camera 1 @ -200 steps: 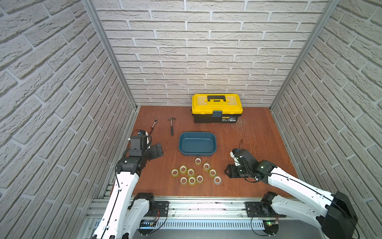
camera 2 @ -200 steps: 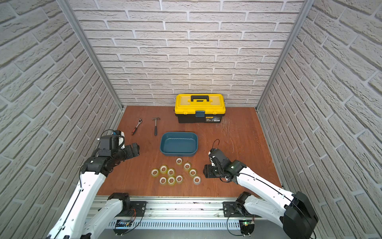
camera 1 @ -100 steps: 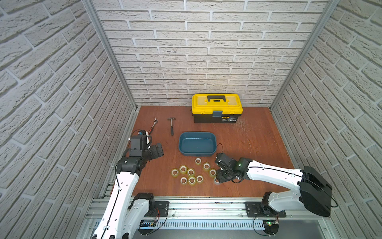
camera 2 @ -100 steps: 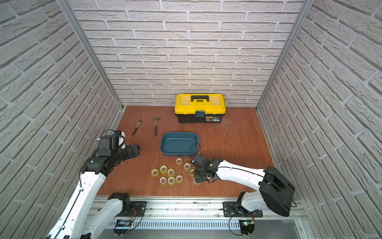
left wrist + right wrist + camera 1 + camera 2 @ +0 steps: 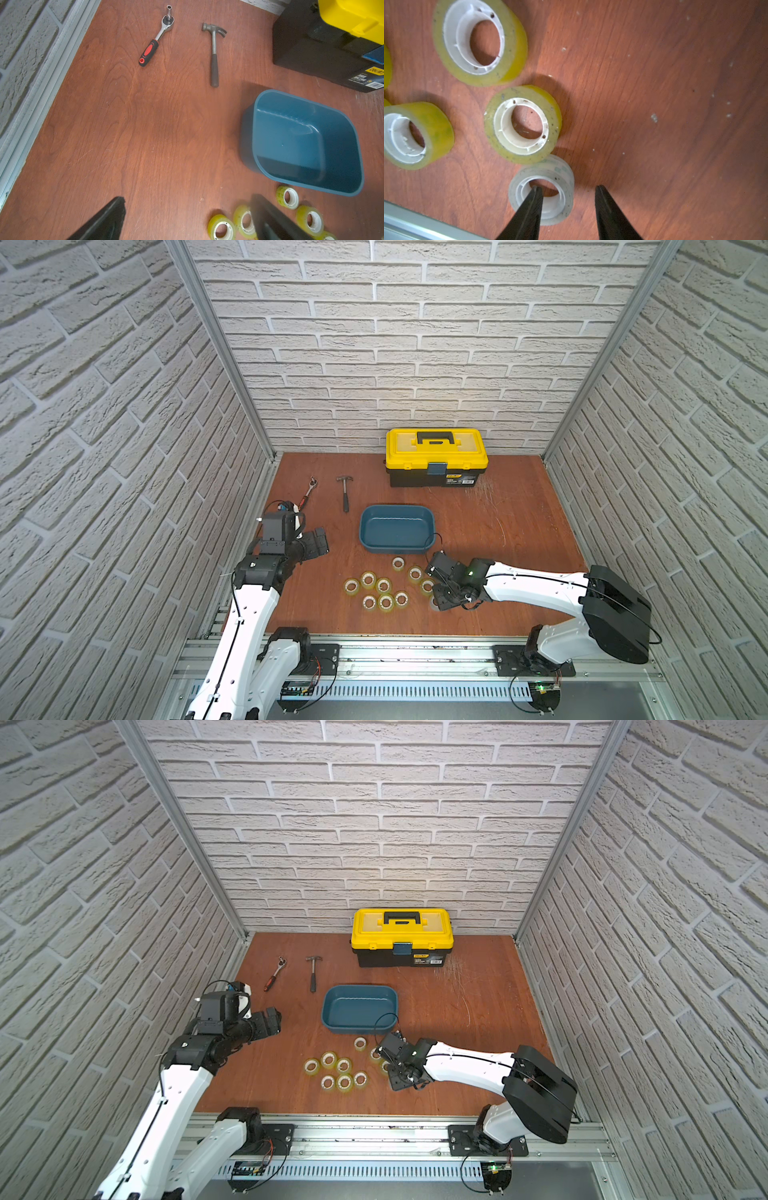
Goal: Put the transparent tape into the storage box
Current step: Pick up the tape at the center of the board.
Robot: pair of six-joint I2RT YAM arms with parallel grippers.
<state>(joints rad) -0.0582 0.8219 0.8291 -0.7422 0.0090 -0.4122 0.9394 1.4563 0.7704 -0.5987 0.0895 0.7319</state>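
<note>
Fingertips of the right gripper [image 5: 568, 187] stand parted astride the wall of the greyish clear-tape roll [image 5: 550, 172] (one tip inside its core), outside the shallow teal plastic tub [image 5: 395, 531]; left gripper [image 5: 188, 198] gapes empty.

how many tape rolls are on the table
10 tape rolls: one nearest the storage box, six clustered nearer the robot, two beside the right gripper, a grey roll at its tips, mostly hidden from above.

On the desk [image 5: 498, 522], the toolbox [image 5: 436, 456] stands at the back against the wall. The storage box [image 5: 395, 529] sits before it, apart. The hammer [image 5: 345, 493] lies left of the storage box, the ratchet [image 5: 306, 492] further left. The transparent tape [image 5: 383, 585] clusters before the storage box.
</note>
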